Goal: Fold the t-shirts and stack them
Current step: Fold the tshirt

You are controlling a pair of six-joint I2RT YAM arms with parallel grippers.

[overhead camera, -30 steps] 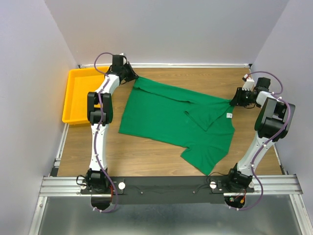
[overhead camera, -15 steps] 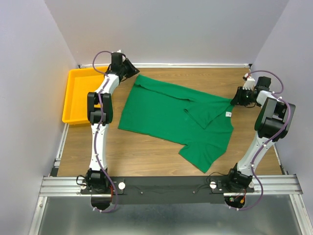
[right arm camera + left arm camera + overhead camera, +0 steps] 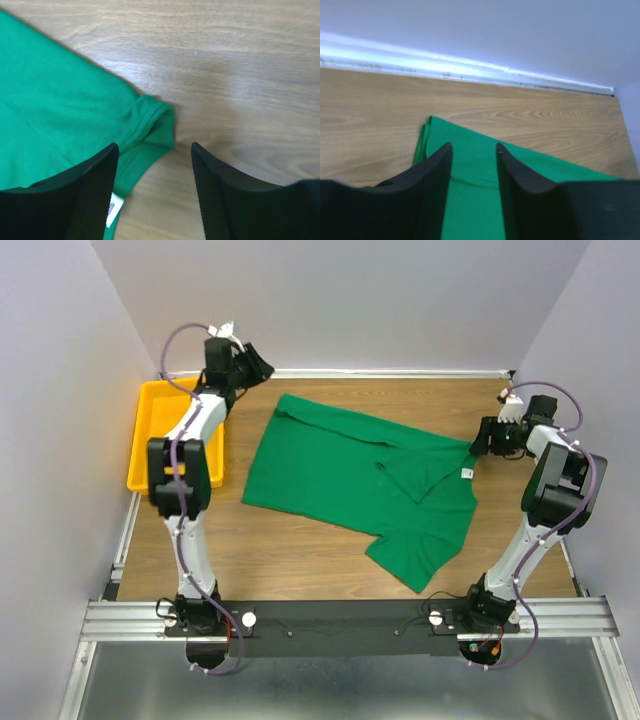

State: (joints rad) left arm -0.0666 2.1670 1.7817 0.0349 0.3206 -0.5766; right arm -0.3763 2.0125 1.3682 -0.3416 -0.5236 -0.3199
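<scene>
The green t-shirt point(image 3: 340, 475) lies spread across the wooden table, with one part folded over near the collar and a small white neck tag point(image 3: 467, 475). My left gripper point(image 3: 252, 364) hangs open near the back wall, above and behind the shirt's far left corner point(image 3: 432, 125). In the left wrist view the cloth point(image 3: 472, 175) shows between the two fingers, untouched. My right gripper point(image 3: 154, 146) is open just right of the shirt's collar edge point(image 3: 150, 122), with the shirt's corner and some bare wood between its fingers and the tag point(image 3: 114, 209) by the left finger.
A yellow plastic tray point(image 3: 140, 445) sits at the far left of the table, beside the left arm. The back wall and its rail point(image 3: 400, 372) run close behind the shirt. Side walls close in on both sides.
Both grippers have opened and let go of the shirt. The left gripper has lifted back and to the left, away from the corner. The shirt's lower part has settled slightly left.
</scene>
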